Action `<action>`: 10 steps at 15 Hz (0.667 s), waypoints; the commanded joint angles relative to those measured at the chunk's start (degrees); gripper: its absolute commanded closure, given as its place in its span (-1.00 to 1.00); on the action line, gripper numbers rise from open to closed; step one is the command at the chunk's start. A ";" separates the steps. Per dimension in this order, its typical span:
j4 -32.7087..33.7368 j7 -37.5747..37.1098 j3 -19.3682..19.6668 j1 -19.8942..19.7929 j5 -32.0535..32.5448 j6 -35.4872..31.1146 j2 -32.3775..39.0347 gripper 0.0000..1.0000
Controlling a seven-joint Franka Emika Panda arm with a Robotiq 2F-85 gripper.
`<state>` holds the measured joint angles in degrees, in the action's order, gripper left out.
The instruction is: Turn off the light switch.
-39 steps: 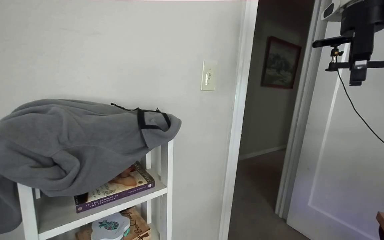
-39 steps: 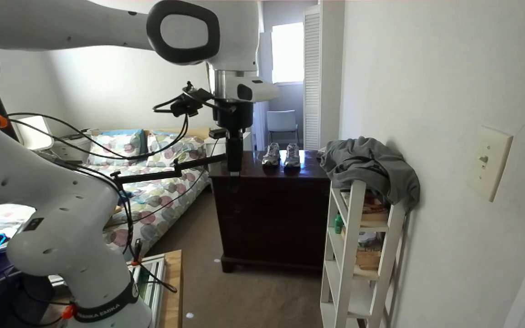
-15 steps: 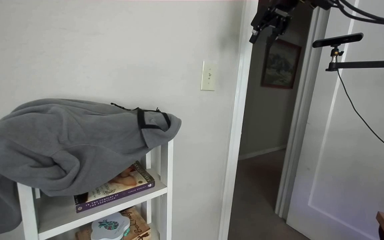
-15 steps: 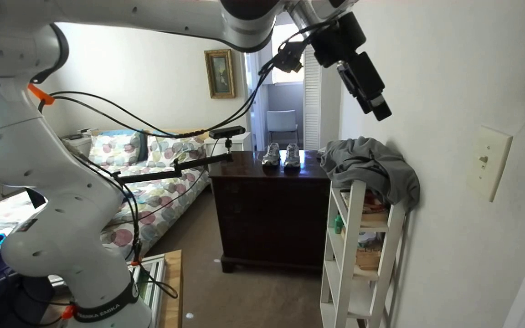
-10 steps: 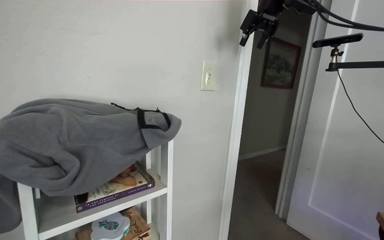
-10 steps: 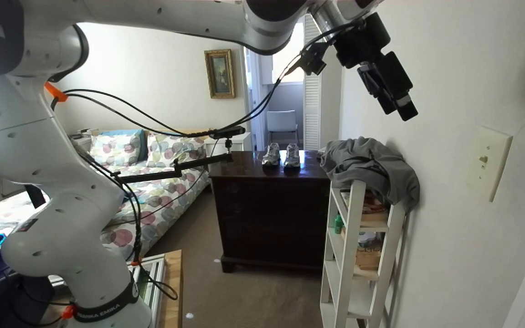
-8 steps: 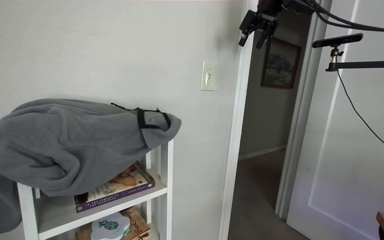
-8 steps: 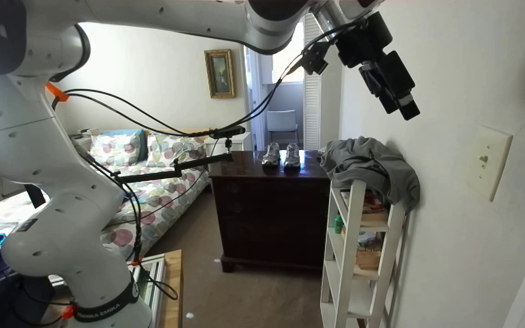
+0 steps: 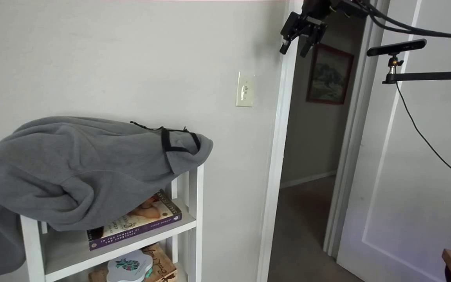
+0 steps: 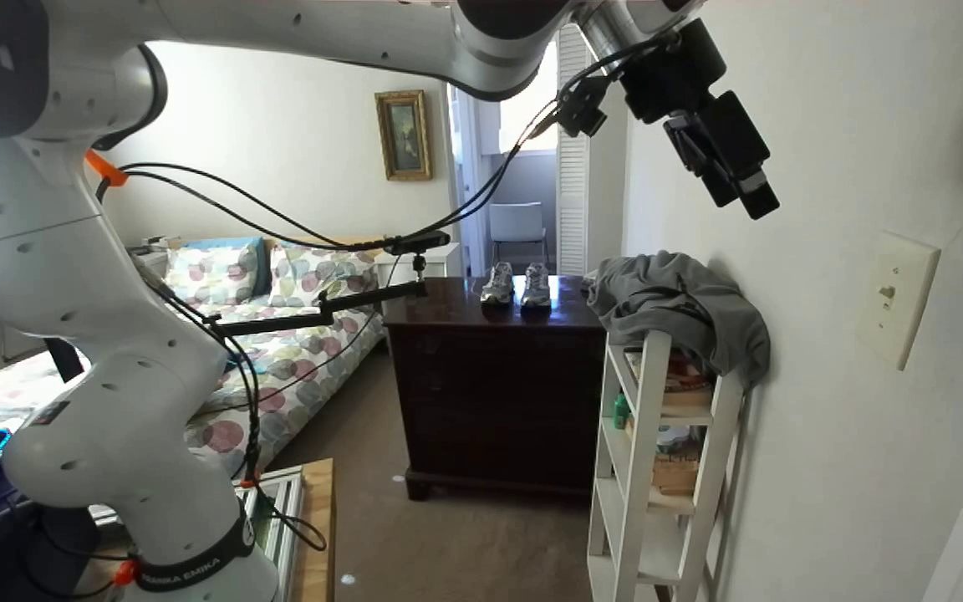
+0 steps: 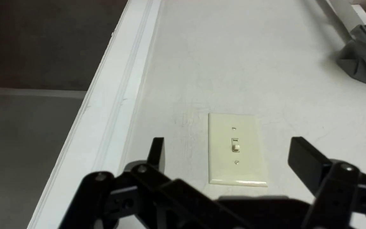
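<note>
The light switch is a cream wall plate with a small toggle. It shows in both exterior views (image 9: pixel 245 90) (image 10: pixel 897 301) and between my fingers in the wrist view (image 11: pixel 236 152). The wrist view is upside down against the exterior views; the toggle sits at the slot end towards that picture's bottom, so it appears up. My black gripper (image 9: pixel 294 52) is open and empty, above and on the doorway side of the switch in that exterior view. It tilts down towards the wall in an exterior view (image 10: pixel 745 201). The fingers (image 11: pixel 227 140) are apart from the plate.
A white door frame (image 9: pixel 276 156) stands beside the switch, also in the wrist view (image 11: pixel 116 92). A grey jacket (image 9: pixel 92 168) lies on a white shelf (image 9: pixel 200 219) against the same wall. A camera on an arm (image 9: pixel 395 47) and a dark dresser (image 10: pixel 498 393) stand nearby.
Since 2.6 seconds ago my gripper has swung from pointing straight down, away from the wall, to tilted towards the wall near the switch. In the last half second it moved only slightly closer.
</note>
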<state>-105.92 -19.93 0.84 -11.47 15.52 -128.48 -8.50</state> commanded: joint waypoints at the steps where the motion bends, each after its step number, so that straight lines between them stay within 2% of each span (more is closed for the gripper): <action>1: 0.42 -1.56 1.21 0.93 2.19 -3.04 2.03 -1.00; 4: 0.18 -1.99 1.64 1.15 2.25 -5.01 3.73 -1.00; 5: 0.21 -2.15 1.81 1.22 2.42 -5.95 4.36 -0.91; 6: 0.47 -2.28 2.01 1.30 2.57 -7.09 5.09 -0.47; 8: 1.11 -2.81 2.44 1.40 3.31 -9.16 6.51 -0.39; 10: 1.77 -2.89 2.93 1.50 3.75 -11.22 7.86 -0.08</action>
<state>-106.06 -20.61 2.56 -11.00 16.75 -137.09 -2.96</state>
